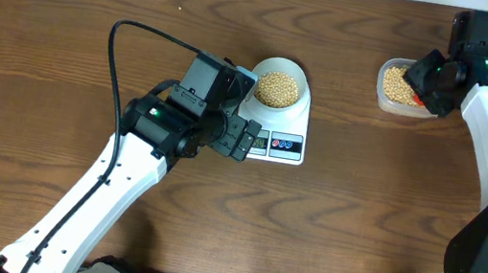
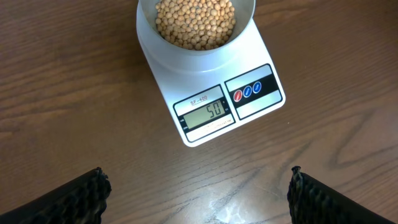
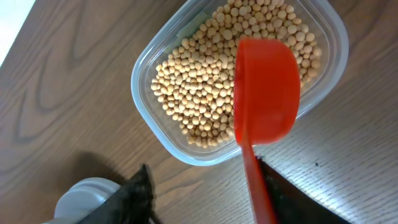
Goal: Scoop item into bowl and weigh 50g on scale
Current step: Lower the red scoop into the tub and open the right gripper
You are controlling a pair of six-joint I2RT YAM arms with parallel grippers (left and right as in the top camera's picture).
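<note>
L hand [image 2: 198, 183]: wide open, nothing in it; black ridged fingers [image 2: 65, 200] sit in both lower corners of wrist view, only wood btwn them.
L hand vs scale: well above the scale [image 2: 214, 93], at its display end; no contact visible in wrist view.
Scale: white, flat on the surface [image 1: 63, 51], approx mid overhead view; display [image 2: 205, 113] reads 50; three small round buttons [image 2: 247, 91] next to it.
Bowl [image 2: 146, 25]: pale, upright, on scale's far end.
Beans [image 2: 196, 22]: tan, fill the bowl to a bit under the rim; ahead of L hand, beyond the display, apart from its fingers.
R hand [image 3: 208, 186]: partly open; its dark fingers [image 3: 138, 193] stand apart w/ a gap.
Scoop [image 3: 266, 93]: red; handle runs down btwn R fingers, lying against the one on the right of wrist view, clear of the other, so not pinched from both sides. Cup end is over the tub, above beans & near rim.
Tub [image 3: 146, 112]: clear plastic, rounded rect., on surface at far right, well apart from scale; more beans cover its bottom.
R hand vs tub: above tub's right end; fingers not in the beans.
Can't tell: whether scoop cup rests on the beans or hangs over them; whether it carries any.
</note>
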